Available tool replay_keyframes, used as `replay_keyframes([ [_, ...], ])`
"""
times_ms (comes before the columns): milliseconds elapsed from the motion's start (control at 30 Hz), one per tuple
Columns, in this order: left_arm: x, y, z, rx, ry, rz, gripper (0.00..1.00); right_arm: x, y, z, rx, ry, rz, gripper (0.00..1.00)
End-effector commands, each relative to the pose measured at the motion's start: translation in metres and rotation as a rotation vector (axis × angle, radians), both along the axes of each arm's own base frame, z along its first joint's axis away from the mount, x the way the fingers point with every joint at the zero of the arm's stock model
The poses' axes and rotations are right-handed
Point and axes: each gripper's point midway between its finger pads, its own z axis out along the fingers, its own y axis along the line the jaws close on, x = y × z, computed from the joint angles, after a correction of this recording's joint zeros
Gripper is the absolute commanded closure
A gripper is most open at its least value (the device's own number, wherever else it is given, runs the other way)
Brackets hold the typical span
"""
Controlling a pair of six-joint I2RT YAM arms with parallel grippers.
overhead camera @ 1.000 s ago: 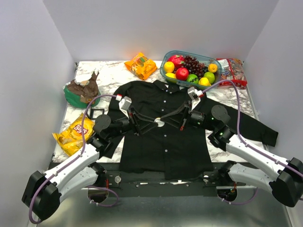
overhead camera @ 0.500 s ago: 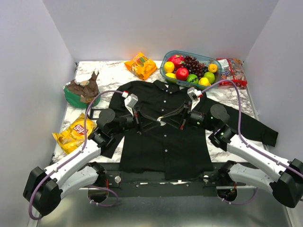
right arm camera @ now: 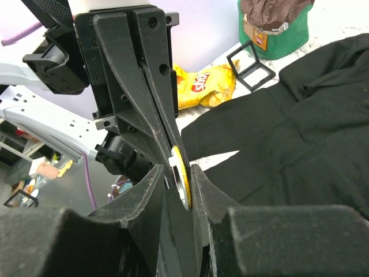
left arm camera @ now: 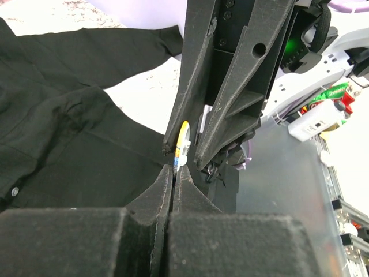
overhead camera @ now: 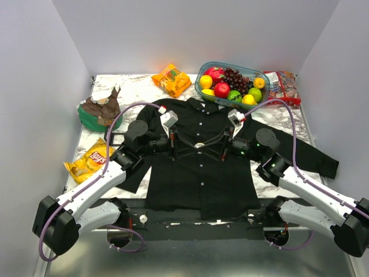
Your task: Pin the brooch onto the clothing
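Left end effector (left arm camera: 174, 171) is closed, its tips nipping one rim of the brooch (left arm camera: 183, 138). The right end effector (right arm camera: 178, 171) stands part open around the disc on the opposite side. We find the brooch held on edge between the two, well above the black shirt (overhead camera: 199, 179), which lies spread on the table (overhead camera: 132, 83) directly beneath, by the button row. We judge pinning needs a downward move, both arms equally near.

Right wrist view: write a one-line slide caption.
Right gripper stands part open around the brooch; the closed left gripper meets it above the shirt.
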Motion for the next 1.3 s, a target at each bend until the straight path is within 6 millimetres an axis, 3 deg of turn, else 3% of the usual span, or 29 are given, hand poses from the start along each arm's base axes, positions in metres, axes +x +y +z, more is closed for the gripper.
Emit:
replay_keyframes([
  [0, 0.000, 0.005, -0.007, 0.028, -0.009, 0.005, 1.00, -0.003, -0.002, 0.000, 0.001, -0.019, -0.010, 0.67],
  [100, 0.002, 0.007, -0.008, 0.033, -0.016, 0.019, 1.00, -0.003, -0.003, -0.002, 0.002, -0.012, -0.009, 0.68],
  [233, 0.001, 0.008, -0.006, 0.029, -0.025, 0.018, 1.00, -0.003, -0.003, -0.006, -0.002, -0.005, -0.015, 0.87],
  [333, 0.002, 0.008, -0.004, 0.027, -0.029, 0.023, 1.00, 0.000, -0.004, -0.011, -0.016, 0.005, -0.031, 0.91],
  [500, -0.001, 0.007, -0.005, 0.022, -0.017, 0.003, 1.00, 0.005, 0.001, -0.018, -0.059, 0.009, -0.054, 0.93],
  [733, -0.005, 0.006, -0.004, 0.017, -0.023, -0.027, 1.00, 0.023, 0.010, -0.047, -0.196, 0.044, -0.135, 0.94],
  [900, -0.006, 0.006, -0.005, 0.025, -0.021, -0.034, 1.00, 0.023, 0.016, -0.062, -0.266, 0.050, -0.136, 0.94],
  [1067, -0.004, 0.008, -0.009, 0.049, -0.023, -0.022, 1.00, 0.014, 0.016, -0.050, -0.227, 0.031, -0.100, 0.92],
  [1167, -0.002, 0.010, -0.010, 0.057, -0.025, -0.014, 1.00, 0.007, 0.010, -0.028, -0.184, -0.009, -0.094, 0.87],
  [1200, -0.002, 0.010, -0.010, 0.057, -0.028, -0.016, 1.00, 0.006, 0.008, -0.021, -0.174, -0.020, -0.098, 0.83],
  [1233, -0.002, 0.010, -0.010, 0.058, -0.026, -0.013, 1.00, 0.003, 0.001, -0.011, -0.166, -0.029, -0.108, 0.69],
  [1267, -0.001, 0.011, -0.010, 0.059, -0.029, -0.010, 1.00, 0.003, -0.002, 0.000, -0.152, -0.047, -0.117, 0.65],
])
